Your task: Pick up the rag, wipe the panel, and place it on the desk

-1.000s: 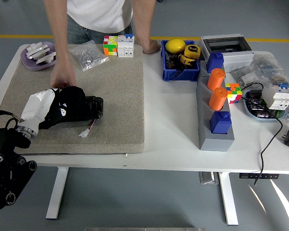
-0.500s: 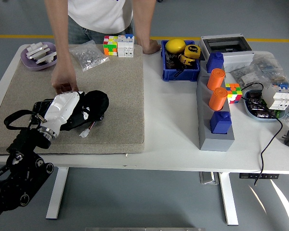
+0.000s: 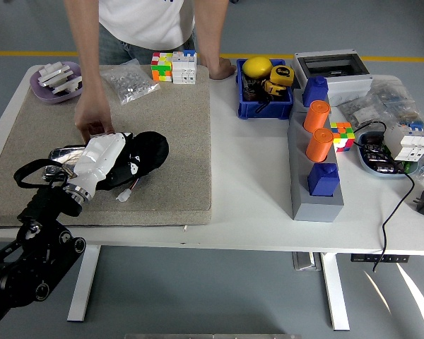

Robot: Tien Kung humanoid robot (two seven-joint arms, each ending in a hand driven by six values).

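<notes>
My left hand (image 3: 131,161) lies on the beige mat with its white back up, shut on a black rag (image 3: 150,149) that bulges out to its right. Under the hand and rag lies a dark panel (image 3: 62,154); only its shiny left end shows, and a small white connector (image 3: 125,194) sticks out below. A person's hand (image 3: 93,123) holds the panel at the middle of its far edge. The person's other hand (image 3: 220,69) leans on the table's far edge. My right arm is out of sight.
The beige mat (image 3: 169,113) covers the table's left half. On it are a purple dish (image 3: 39,88), a bag of small parts (image 3: 129,81) and puzzle cubes (image 3: 174,66). A blue bin (image 3: 264,104), a grey rack (image 3: 316,205) with orange cylinders and cables stand to the right.
My left hand has swept the rag to the right along the panel, uncovering the panel's left end. The person's hand stayed at the middle of the panel's far edge.
</notes>
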